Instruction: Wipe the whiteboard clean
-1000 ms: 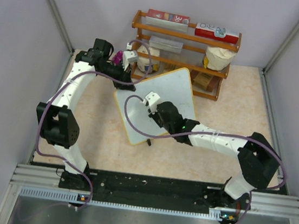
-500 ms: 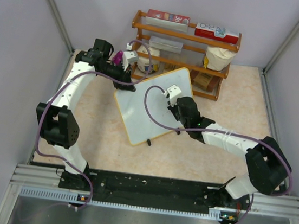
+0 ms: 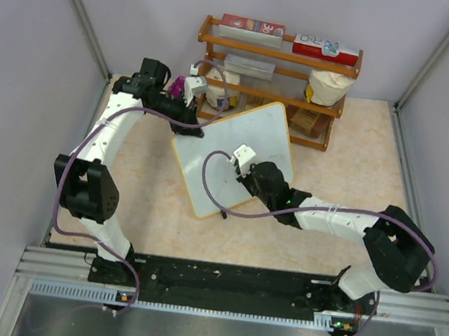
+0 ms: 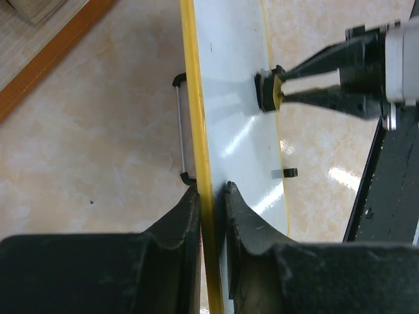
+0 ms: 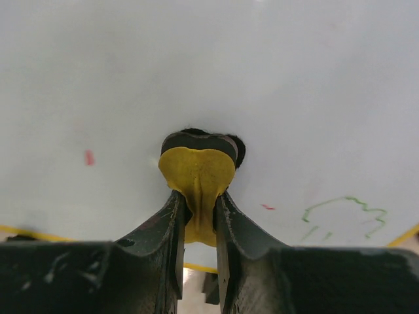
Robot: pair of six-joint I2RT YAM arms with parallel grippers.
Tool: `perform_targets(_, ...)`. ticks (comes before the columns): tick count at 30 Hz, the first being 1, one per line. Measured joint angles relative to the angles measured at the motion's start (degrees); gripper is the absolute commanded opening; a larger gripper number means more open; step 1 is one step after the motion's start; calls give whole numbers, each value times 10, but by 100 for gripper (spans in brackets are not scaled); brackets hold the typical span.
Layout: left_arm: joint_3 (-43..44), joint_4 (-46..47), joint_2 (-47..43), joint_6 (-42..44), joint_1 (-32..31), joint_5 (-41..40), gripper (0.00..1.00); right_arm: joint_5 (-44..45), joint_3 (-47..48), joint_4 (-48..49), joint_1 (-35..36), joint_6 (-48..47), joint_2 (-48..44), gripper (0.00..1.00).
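The whiteboard [image 3: 262, 128] stands tilted on the floor, white with a thin yellow frame. My left gripper [image 3: 188, 129] is shut on its upper left edge; in the left wrist view the jaws [image 4: 211, 196] clamp the yellow frame [image 4: 195, 118]. My right gripper [image 3: 249, 171] is shut on a yellow eraser [image 5: 198, 171] with a black pad, pressed against the board's face [image 5: 196, 65]. The eraser also shows in the left wrist view [image 4: 267, 91]. A green squiggle [image 5: 342, 210] and small red marks [image 5: 88, 157] are on the board.
A wooden rack [image 3: 279, 56] with boxes and a white bag stands right behind the board. A black foot bracket [image 4: 182, 131] sticks out from the board's back. Grey walls close in on both sides.
My right gripper swept the eraser up and right across the board, then back down and left toward the middle. The left gripper and the board have held still.
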Motion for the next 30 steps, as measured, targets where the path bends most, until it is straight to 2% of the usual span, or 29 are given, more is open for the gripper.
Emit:
perform_targets(6,0,2,0,0,-2,6,0,-23,8,-4,65,6,23,0)
perform_targets(15,-1,4,0,0,-2,-2,0,-22,81,-22,109,11,71,0)
perform_targets(24,-1,4,-1,0,-2,-3,0,-8,71,-10,107,4,68,0)
perform_targets(30,-4,4,-5,0,-2,-1,0,-8,24,-9,52,4,24,0)
